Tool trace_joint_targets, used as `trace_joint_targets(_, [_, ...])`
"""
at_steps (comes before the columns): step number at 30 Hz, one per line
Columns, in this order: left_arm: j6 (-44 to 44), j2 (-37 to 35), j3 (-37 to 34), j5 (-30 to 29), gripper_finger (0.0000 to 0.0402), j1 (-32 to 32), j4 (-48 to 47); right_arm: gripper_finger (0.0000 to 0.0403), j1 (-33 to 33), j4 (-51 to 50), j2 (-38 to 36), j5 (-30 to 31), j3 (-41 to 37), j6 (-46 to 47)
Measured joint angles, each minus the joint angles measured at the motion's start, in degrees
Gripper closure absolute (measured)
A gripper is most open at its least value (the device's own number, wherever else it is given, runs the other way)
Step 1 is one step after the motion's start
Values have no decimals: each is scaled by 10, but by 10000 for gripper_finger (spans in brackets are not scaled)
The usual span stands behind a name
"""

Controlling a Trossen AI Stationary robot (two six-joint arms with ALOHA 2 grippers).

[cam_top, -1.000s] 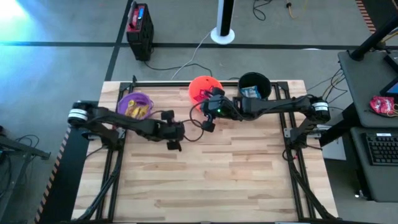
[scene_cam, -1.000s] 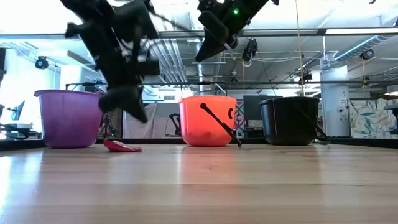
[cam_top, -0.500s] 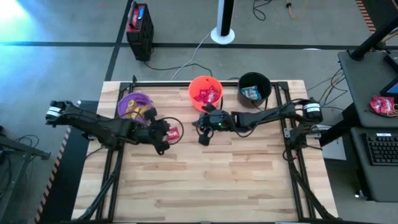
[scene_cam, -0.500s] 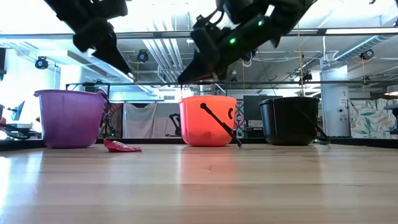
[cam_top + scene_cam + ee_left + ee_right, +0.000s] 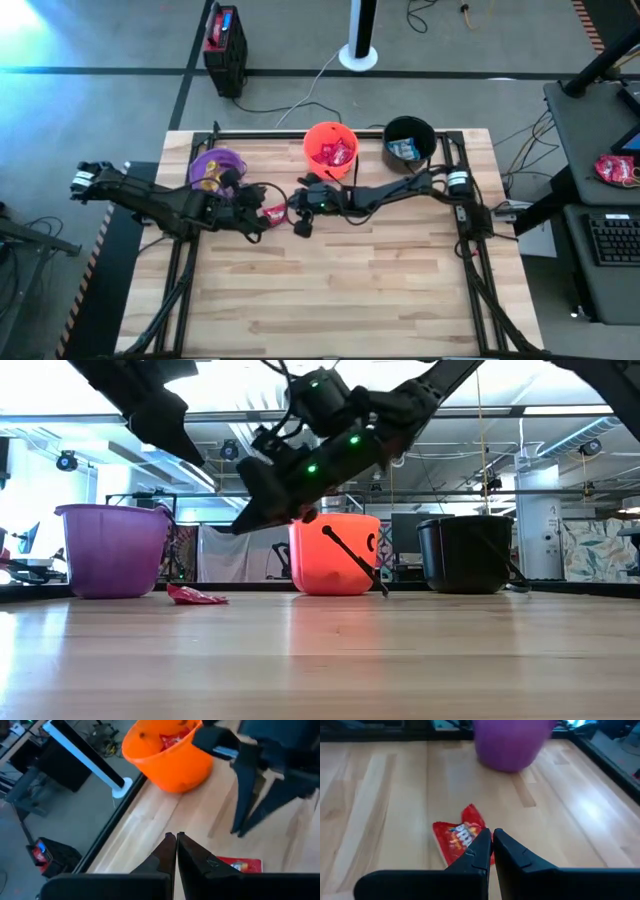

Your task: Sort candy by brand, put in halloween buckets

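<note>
One red candy packet lies flat on the wooden table, between my two grippers; it also shows in the low view and the right wrist view. My left gripper hangs shut above the table, just left of the packet. My right gripper is shut too and slants down toward the packet from its right, its tips well above the table. At the far edge stand the purple bucket, the orange bucket holding red packets, and the black bucket.
The orange bucket's thin black handle hangs down its front. A black metal frame runs along the table's far edge behind the buckets. Bare wood fills the near half of the table.
My right gripper has come down from over the orange bucket and moved toward the table's left, to the red packet. My left gripper has risen and drawn back toward the table's left edge, uncovering the packet, which has stayed in place. Both grippers stay shut.
</note>
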Motion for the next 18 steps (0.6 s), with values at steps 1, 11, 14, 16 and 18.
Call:
trace_joint_targets(1, [0,0,0,-2,401,0,-1,390,1,-3,9,-4,8,-1])
trace_joint_targets(11, [8,-28,0,-23,401,-2,-5,343,6,-1,89,-60,82,-29])
trace_joint_targets(14, [10,-38,0,-23,401,-2,-6,297,8,-2,106,-60,90,-37])
trace_joint_targets(16, [10,-43,0,-23,401,-2,-6,262,8,-3,115,-60,94,-41])
trace_joint_targets(18, [11,-46,0,-23,401,-2,-7,226,8,-1,123,-60,98,-40])
